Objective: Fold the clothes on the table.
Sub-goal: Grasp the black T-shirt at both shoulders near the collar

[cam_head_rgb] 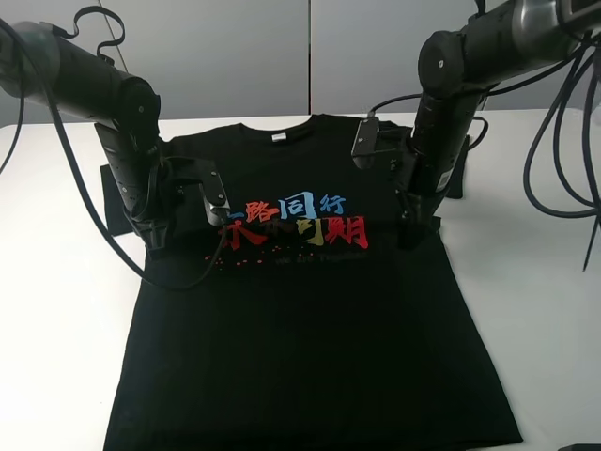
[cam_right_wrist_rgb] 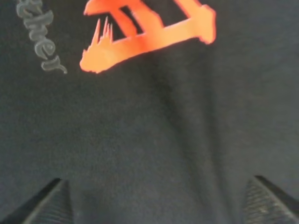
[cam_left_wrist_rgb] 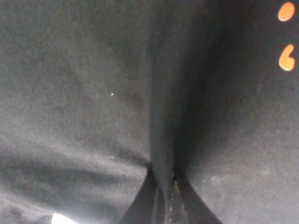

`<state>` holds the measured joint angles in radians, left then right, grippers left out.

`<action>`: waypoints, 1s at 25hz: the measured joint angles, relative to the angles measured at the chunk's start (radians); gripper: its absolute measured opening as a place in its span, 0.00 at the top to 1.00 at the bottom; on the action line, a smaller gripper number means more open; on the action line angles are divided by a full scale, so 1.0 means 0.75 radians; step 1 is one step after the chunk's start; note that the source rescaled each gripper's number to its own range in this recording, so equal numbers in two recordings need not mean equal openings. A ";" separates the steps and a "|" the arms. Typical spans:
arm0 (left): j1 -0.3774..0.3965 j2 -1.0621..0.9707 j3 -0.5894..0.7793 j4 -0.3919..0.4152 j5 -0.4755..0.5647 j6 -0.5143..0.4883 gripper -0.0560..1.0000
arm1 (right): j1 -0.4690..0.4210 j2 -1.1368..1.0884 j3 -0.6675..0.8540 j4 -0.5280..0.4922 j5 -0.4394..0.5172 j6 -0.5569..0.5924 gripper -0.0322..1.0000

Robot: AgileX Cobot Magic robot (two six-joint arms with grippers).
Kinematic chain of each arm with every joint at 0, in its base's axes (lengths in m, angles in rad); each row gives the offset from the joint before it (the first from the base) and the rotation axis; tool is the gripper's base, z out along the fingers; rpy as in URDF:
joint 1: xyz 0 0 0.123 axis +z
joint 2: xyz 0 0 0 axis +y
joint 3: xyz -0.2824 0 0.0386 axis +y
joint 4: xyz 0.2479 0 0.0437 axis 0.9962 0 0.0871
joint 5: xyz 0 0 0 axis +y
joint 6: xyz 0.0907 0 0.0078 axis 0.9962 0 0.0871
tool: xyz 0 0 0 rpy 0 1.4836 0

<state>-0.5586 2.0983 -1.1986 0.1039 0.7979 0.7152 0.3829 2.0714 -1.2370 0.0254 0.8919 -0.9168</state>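
The black T-shirt [cam_head_rgb: 310, 329] lies flat and face up on the white table [cam_head_rgb: 526, 282], collar at the far side, coloured characters [cam_head_rgb: 296, 221] on the chest. My left gripper [cam_head_rgb: 155, 240] is down on the shirt's left side at chest height. In the left wrist view its fingers [cam_left_wrist_rgb: 163, 200] are closed together on a raised ridge of black fabric [cam_left_wrist_rgb: 161, 140], with red dots [cam_left_wrist_rgb: 286, 11] nearby. My right gripper [cam_head_rgb: 418, 230] is down on the shirt's right side. In the right wrist view it [cam_right_wrist_rgb: 156, 203] is open, fingers [cam_right_wrist_rgb: 46, 203] wide apart over flat fabric below a red character [cam_right_wrist_rgb: 149, 32].
Black cables [cam_head_rgb: 563, 169] hang from the right arm over the table's right part. A cable loop [cam_head_rgb: 178, 277] from the left arm lies on the shirt. The left sleeve [cam_head_rgb: 113, 202] spreads out behind the left arm. The hem reaches the table's near edge.
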 joint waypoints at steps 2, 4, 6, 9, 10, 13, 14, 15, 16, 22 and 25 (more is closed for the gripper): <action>0.000 0.000 0.000 0.000 0.000 0.000 0.95 | 0.000 0.024 -0.002 -0.012 0.000 0.000 0.25; 0.000 0.000 0.000 0.000 0.000 0.000 0.95 | 0.000 0.042 -0.002 -0.018 -0.010 0.000 0.25; 0.000 0.000 0.000 0.000 0.000 0.000 0.95 | 0.000 0.049 -0.002 -0.021 -0.029 0.000 0.25; 0.000 0.000 0.000 0.000 0.000 0.000 0.95 | 0.000 0.049 -0.002 -0.034 -0.059 0.010 0.25; 0.000 0.000 0.000 0.000 0.000 0.000 0.95 | 0.000 0.049 -0.002 -0.041 -0.062 0.010 0.25; 0.000 0.000 0.000 0.000 0.000 0.000 0.95 | 0.000 0.049 -0.002 -0.055 -0.071 0.013 0.25; 0.000 0.000 0.000 0.000 0.000 0.000 0.95 | 0.000 0.049 -0.002 -0.055 -0.079 0.013 0.25; 0.000 0.000 0.000 0.000 0.000 0.000 0.95 | 0.000 0.049 -0.002 -0.055 -0.098 0.015 0.25; 0.000 0.000 0.000 0.000 0.000 0.000 0.95 | 0.000 0.049 -0.002 -0.055 -0.113 0.021 0.25; 0.000 0.000 0.000 0.000 0.000 -0.006 0.95 | 0.000 0.068 -0.006 -0.055 -0.132 0.025 0.25; 0.000 0.000 0.000 0.000 0.000 -0.008 0.95 | 0.000 0.070 -0.009 -0.055 -0.132 0.025 0.30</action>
<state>-0.5586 2.0983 -1.1986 0.1039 0.7979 0.7094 0.3829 2.1236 -1.2434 -0.0156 0.7929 -0.8979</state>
